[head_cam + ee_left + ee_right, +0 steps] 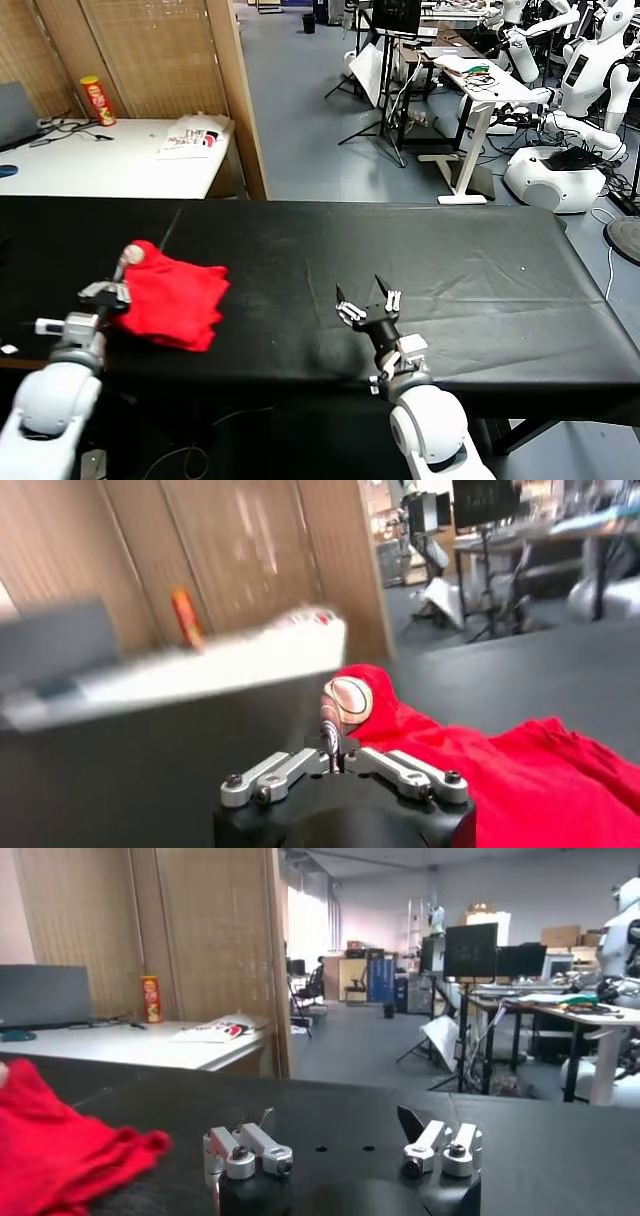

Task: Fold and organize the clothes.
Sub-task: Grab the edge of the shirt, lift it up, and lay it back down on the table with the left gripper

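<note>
The clothes are one bright red T-shirt [175,298], lying bunched and partly folded on the left of the black table [480,260]. My left gripper [127,260] is at the shirt's far left corner, shut on a raised fold of red cloth. In the left wrist view the left gripper [333,730] has its fingers pressed together, and the T-shirt [470,770] rises around their tips, showing a small brown-and-white patch [348,699]. My right gripper [367,300] rests open near the table's front edge, right of the shirt, holding nothing. In the right wrist view this gripper [337,1123] faces bare cloth, with the T-shirt [50,1148] off to one side.
A white table [110,170] behind on the left holds a red can [97,99] and papers [190,140]. A wooden partition [240,90] stands behind the black table. Desks, stands and white robots [590,70] fill the back right. The black table's front edge runs close to both grippers.
</note>
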